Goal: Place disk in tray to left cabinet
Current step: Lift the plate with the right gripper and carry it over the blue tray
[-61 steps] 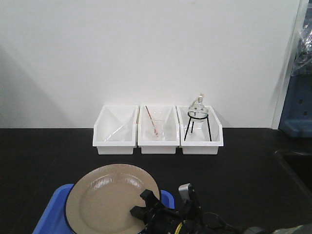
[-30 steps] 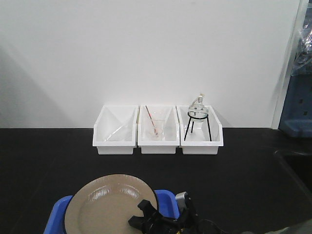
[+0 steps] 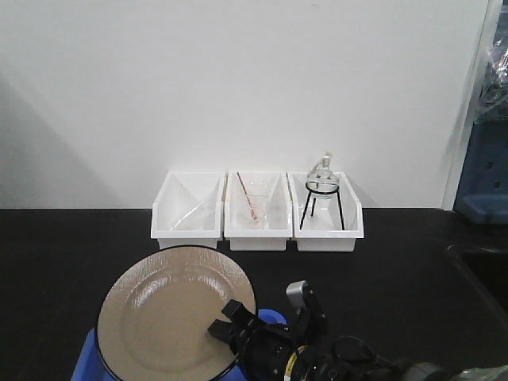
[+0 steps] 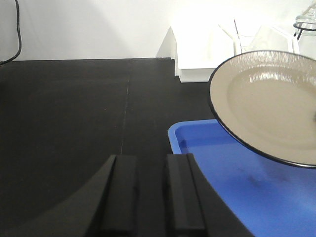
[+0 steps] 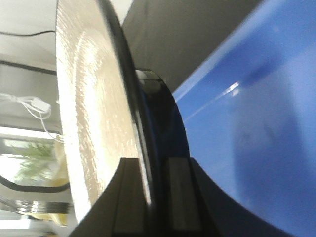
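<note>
— Over the tray (image 4: pixel 237 197), where's the disk (image 3: pixel 171 317)?
— I see it tilted above the blue floor, my right gripper (image 5: pixel 148 202) clamped on its rim. My left gripper (image 4: pixel 153 197) is empty, fingers slightly parted, beside the tray.

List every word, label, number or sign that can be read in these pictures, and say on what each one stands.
No text can be read.
The disk, the tray and the white bins show no writing.
A yellow spot on the right arm may be a label, but it is too small and blurred to read.
</note>
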Controlling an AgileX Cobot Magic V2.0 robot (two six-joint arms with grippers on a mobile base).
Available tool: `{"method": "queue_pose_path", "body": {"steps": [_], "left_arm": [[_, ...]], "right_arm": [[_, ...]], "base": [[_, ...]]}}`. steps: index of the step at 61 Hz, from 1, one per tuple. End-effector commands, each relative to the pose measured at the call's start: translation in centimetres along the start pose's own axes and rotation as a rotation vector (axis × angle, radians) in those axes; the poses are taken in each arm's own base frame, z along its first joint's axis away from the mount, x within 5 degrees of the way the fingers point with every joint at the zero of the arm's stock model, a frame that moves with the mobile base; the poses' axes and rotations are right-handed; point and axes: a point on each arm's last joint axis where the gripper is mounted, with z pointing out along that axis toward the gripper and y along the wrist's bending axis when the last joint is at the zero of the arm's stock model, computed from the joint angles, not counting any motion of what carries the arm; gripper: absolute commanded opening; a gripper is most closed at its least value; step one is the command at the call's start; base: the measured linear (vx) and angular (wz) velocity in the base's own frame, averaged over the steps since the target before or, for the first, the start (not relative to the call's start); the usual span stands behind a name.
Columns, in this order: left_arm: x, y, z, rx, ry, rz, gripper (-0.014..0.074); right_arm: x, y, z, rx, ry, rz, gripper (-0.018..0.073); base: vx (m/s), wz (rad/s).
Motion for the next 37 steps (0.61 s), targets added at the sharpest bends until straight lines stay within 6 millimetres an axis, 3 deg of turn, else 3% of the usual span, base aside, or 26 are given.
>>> {"method": "queue_pose_path", "body": {"steps": [1, 16, 26, 37], "left_arm": [[-1.6, 0.0, -0.1, 0.002, -0.096, 0.001, 0.0300], [-1.6, 0.0, -0.1, 0.002, -0.096, 0.001, 0.0300], [-1.6, 0.0, -0.1, 0.002, -0.096, 0.001, 0.0300], [-1.6, 0.0, -0.1, 0.002, -0.096, 0.001, 0.0300]], "right_arm": [[-1.9, 4.8, -1.6, -0.159, -0.073, -0.096, -0.0004], [-2.0, 4.4, -3.0, 0.100, -0.015, -0.243, -0.0004], [-1.6, 4.4, -3.0, 0.099, 0.019, -0.195, -0.0004], [-1.1, 3.9, -2.8, 0.117, 0.080, -0.301, 0.0000]], "base": [[0.00, 0.00], [0.00, 0.00], [0.00, 0.00], [0.00, 0.00]]}}
